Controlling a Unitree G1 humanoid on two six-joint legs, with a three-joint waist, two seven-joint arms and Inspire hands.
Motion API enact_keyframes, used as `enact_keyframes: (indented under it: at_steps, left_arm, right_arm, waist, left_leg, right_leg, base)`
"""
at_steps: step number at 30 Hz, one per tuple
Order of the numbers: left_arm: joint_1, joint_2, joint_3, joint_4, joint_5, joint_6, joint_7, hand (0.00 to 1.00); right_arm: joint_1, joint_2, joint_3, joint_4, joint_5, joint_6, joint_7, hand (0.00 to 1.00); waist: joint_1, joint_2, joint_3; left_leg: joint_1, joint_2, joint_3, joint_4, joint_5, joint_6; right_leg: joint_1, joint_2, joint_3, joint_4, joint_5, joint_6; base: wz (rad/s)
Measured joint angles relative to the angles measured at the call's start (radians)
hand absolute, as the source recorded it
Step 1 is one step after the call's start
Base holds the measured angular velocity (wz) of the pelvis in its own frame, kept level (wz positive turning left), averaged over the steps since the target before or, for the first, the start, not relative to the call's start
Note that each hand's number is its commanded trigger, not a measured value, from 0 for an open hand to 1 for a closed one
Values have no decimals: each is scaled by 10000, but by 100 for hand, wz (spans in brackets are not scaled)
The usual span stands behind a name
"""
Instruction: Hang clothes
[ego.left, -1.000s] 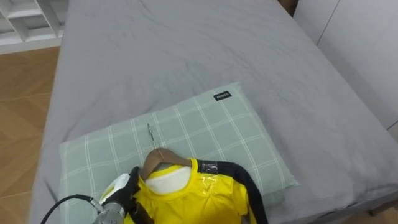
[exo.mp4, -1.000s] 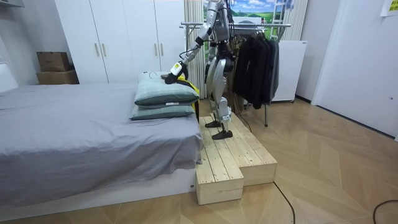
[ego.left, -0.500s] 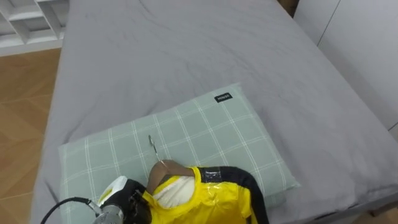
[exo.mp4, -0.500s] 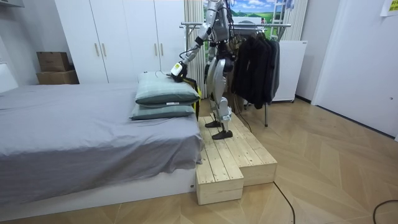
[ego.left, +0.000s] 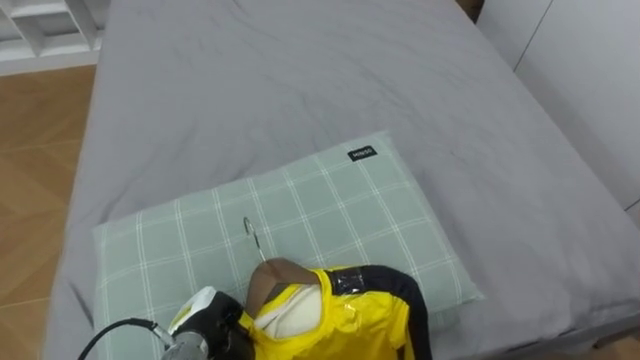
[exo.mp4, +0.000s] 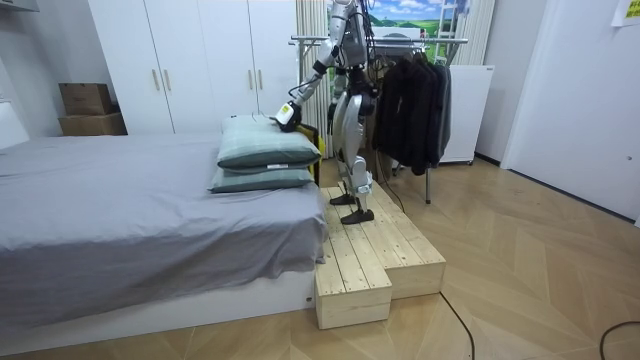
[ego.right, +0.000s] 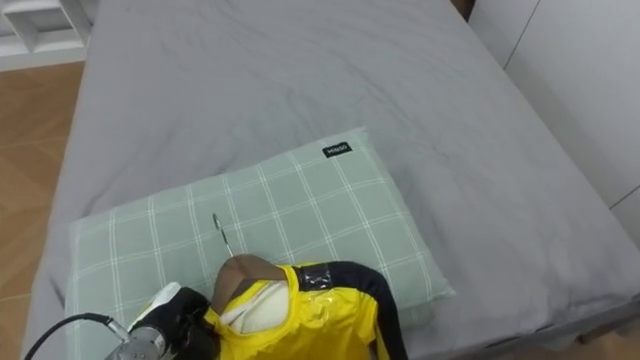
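Fingers of the left hand (ego.left: 203, 315) are curled on the yellow-and-black jacket (ego.left: 350, 320), already fitted on a wooden hanger (ego.left: 272, 274) over the green checked pillow (ego.left: 320, 210); hanging on the metal clothes rail (exo.mp4: 400, 41) is judged outstanding.

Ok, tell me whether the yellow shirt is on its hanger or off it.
On it: the wooden hanger sits in the collar of the yellow shirt, its metal hook lying on the checked pillow.

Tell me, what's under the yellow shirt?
The yellow shirt lies on a pale green checked pillow. A brown wooden hanger peeks from its collar; the rest is covered.
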Motion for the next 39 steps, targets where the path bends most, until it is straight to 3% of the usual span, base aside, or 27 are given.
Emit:
enact_keyframes:
  at_steps: [6, 8, 10, 17, 20, 24, 27, 30, 34, 39]
  left_arm:
    - [3, 3, -16, -204, 24, -59, 20, 100]
    - [77, 5, -17, -230, 215, -100, 26, 100]
    - [287, 21, -17, -358, 501, -102, 52, 100]
    - [1210, 102, -14, -1520, 886, -99, 130, 100]
    - [1583, 110, -9, -1839, 849, -100, 303, 100]
    - [1654, 169, 7, -2093, 844, -108, 519, 100]
    - [1953, 332, 419, -2630, 787, -492, 641, 100]
    - [2246, 716, 705, -2858, 670, -826, 793, 100]
    - [2512, 1056, 834, -3465, 665, -942, 907, 100]
    - [2894, 1092, 860, -4185, 600, -1136, 906, 100]
  right_arm:
    - [259, -38, -22, -121, -3, -41, 72, 0]
    - [411, -51, -119, -133, 23, -77, 70, 0]
    - [717, -47, -414, -152, 95, -105, 56, 0]
    - [1142, -50, -805, -304, 499, -126, -42, 0]
    - [1451, -62, -1159, -343, 753, -305, -57, 0]
    - [1689, -62, -1464, -405, 747, -328, -162, 0]
    - [2065, -114, -1909, -677, 648, -507, -309, 0]
    - [2349, -153, -2428, -939, 344, -795, -553, 0]
    - [2612, -168, -3081, -1408, -511, -871, -851, 0]
    - [2741, -290, -3442, -1898, -1978, -1069, -1606, 0]
  waist:
    - [-3, -11, -33]
    - [19, 3, -108]
    - [2, 19, -278]
    - [2, 23, -295]
    - [-45, 11, -318]
    - [-5, -36, -351]
    - [50, -198, -415]
    - [59, -334, -495]
    - [38, -357, -491]
    - [59, -351, -470]
  left_leg:
    - [444, -12, -4, -133, 0, 0]
    - [611, 3, -10, -164, 0, 0]
    - [978, 33, -15, -346, 0, 0]
    - [1899, 29, 8, -673, 0, -2]
    - [2276, 20, -24, -783, -1, -3]
    - [2555, -6, 19, -917, 12, -16]
    - [2743, 3, 63, -969, 14, -18]
    - [2961, 42, 214, -1025, 5, -29]
    - [3164, 43, 215, -1081, -2, -35]
    - [3492, 52, 215, -1201, -15, -56]
  right_leg:
    - [505, -28, -114, -208, 3, 7]
    - [760, -8, -139, -377, 50, 27]
    - [1209, 40, -170, -718, 138, 23]
    - [2131, 64, -176, -1065, 190, 33]
    - [2548, 68, -181, -1225, 189, 34]
    - [2733, 60, -146, -1228, 175, 56]
    - [2880, 85, -84, -1239, 175, 57]
    - [3010, 147, 85, -1264, 177, 53]
    - [3216, 155, 108, -1321, 182, 45]
    - [3587, 179, 117, -1424, 181, 48]
  base:
    - [5]
    - [0]
    - [0]
    - [0]
    - [3]
    - [-5]
    - [-7]
    - [-15]
    - [-1]
    - [1]
